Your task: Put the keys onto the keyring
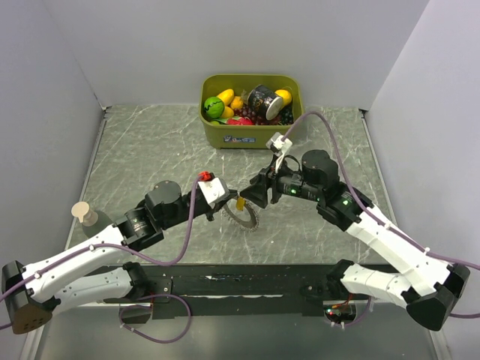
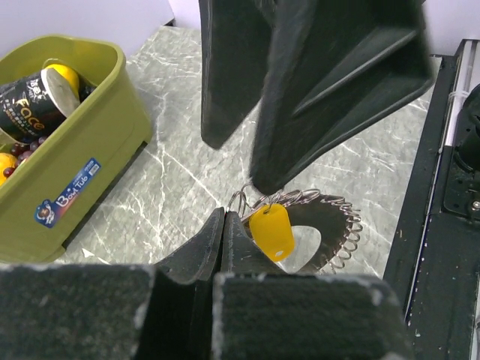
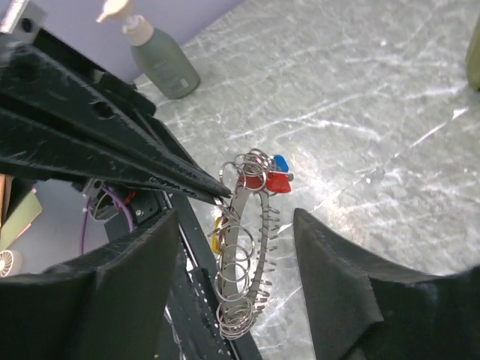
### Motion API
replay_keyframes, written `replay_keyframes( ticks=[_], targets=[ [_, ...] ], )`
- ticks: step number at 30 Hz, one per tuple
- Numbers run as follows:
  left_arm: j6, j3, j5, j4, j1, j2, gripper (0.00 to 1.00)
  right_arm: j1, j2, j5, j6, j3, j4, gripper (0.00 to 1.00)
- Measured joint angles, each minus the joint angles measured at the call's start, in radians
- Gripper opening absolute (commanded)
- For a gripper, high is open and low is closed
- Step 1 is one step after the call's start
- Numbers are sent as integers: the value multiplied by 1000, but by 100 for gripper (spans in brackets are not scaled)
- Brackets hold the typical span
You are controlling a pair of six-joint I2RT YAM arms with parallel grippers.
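Left fingers (image 2: 206, 247): closed tight, pinching the coiled rim of the keyring (image 3: 240, 225), likely to steady it. Right fingers (image 3: 142, 277): spread wide either side of the ring, holding nothing. Keyring: tilted on edge over the table (image 1: 150, 150), between the arms, edge-on to the right wrist. Red key (image 3: 279, 182) and blue key (image 3: 281, 161) sit beside the pinch; yellow key (image 2: 271, 231) slants downward.

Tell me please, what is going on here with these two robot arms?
The left claw is shut on the rim of the coiled metal keyring and holds it on edge. The right claw stands open around the ring and holds nothing. A yellow key tag, a red key tag and a blue key tag sit among its coils.
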Motion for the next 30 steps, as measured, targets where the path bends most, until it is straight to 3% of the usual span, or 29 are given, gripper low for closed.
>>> replay_keyframes(
  ticks=[3,6,9,10,12,13,16,30],
  targets=[
    [0,0,-10,-1,-4,0,1,5,24,23,15,11,-19,59],
    [1,0,-14,-1,-5,0,1,7,51,35,21,22,-38,50],
    [3,0,-25,-6,-6,0,1,7,76,32,23,32,-53,35],
    [4,0,-32,-8,-5,1,1,8,80,30,28,32,-57,23],
    [5,0,-40,-9,-6,0,1,8,82,22,29,32,-62,17],
    [5,0,-40,-10,-6,0,1,10,82,19,31,32,-62,8],
    [8,0,-40,-10,-6,-3,1,11,79,15,29,31,-61,0],
    [11,-2,-7,-5,-7,-55,1,11,63,-23,32,24,-14,0]
  ],
)
